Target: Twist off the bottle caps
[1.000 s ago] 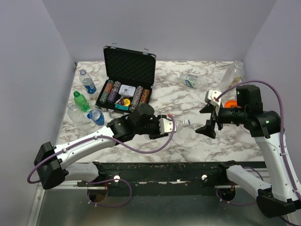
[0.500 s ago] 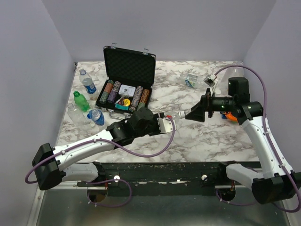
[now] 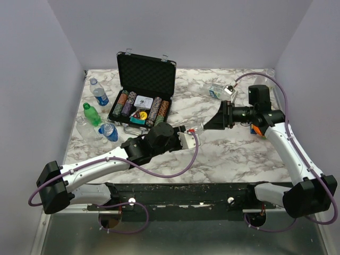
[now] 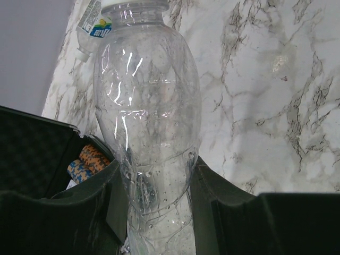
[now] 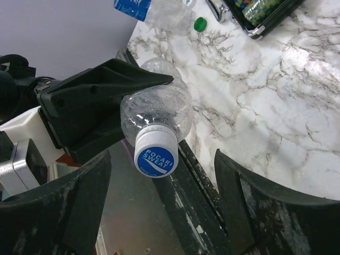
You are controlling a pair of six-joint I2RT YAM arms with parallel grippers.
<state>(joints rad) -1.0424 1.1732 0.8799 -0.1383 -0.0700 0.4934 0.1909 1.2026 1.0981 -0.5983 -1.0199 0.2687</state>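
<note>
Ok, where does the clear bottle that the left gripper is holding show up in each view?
Top external: clear bottle small, near the centre of the picture.
Left wrist: fills the middle, white cap at the top edge.
Right wrist: centre, cap facing the camera.
Shared landmark: black chip case, lower left, top right.

Right arm did nearly all the moving here. A second ago the right gripper (image 3: 209, 125) hung nearer and further right, tipped down at the table and well apart from the bottle (image 4: 149, 106). Since then it's swung up toward the far side, levelled out and slid left, so now the bottle cap (image 5: 155, 156) sits between its spread fingers without touching them. The left gripper (image 3: 189, 137) shifted too, pulling the bottle a touch left and farther, neck lifted toward the right one
</note>
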